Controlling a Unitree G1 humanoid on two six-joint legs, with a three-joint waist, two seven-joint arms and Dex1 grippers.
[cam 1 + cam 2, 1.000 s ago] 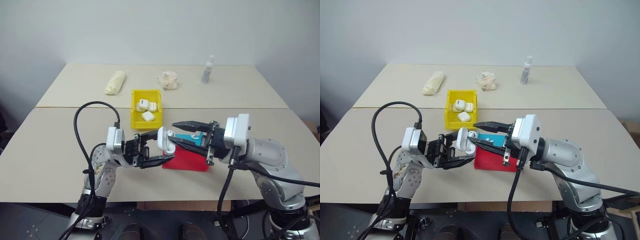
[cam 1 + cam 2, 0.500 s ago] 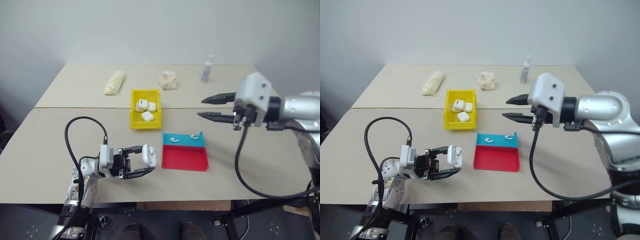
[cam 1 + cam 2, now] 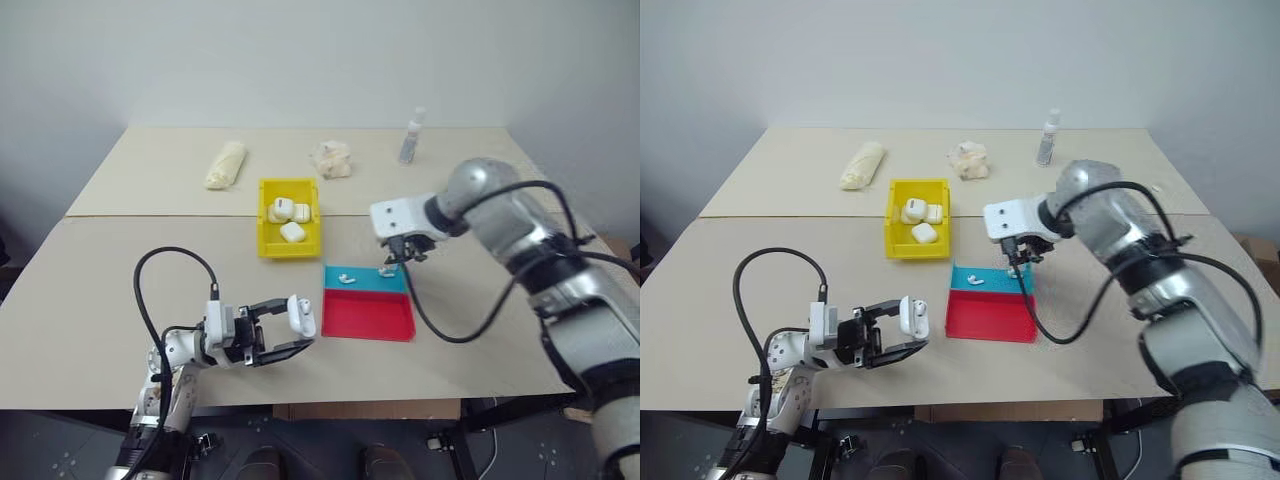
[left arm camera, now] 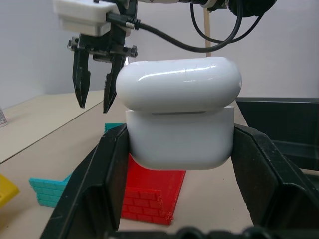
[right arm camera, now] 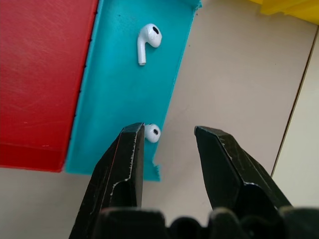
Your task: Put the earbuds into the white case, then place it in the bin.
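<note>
Near the front left of the beige table [image 3: 100,300], the left gripper [image 3: 285,330] is clamped on the white case [image 3: 301,315], holding it just above the tabletop; in the left wrist view the case [image 4: 179,112] sits squeezed between both black fingers [image 4: 107,184] with its lid wide open. Farther back on the left lies a pale yellow wrapped roll [image 3: 226,164]. Toward the middle stands the yellow bin [image 3: 291,243], with several small white cases [image 3: 290,219] inside. Behind it rests a crumpled cream lump [image 3: 334,160]. In front of the bin and slightly right lies the red-and-blue tray [image 3: 368,312], with the two earbuds on its blue strip: one earbud [image 5: 148,40] lies flat, the other earbud [image 5: 152,133] sits at the strip's edge beside a finger. The right gripper [image 5: 169,149] hangs over that edge, pointing down, jaws partly open and holding nothing. At the back right stands a small clear bottle [image 3: 411,138]
</note>
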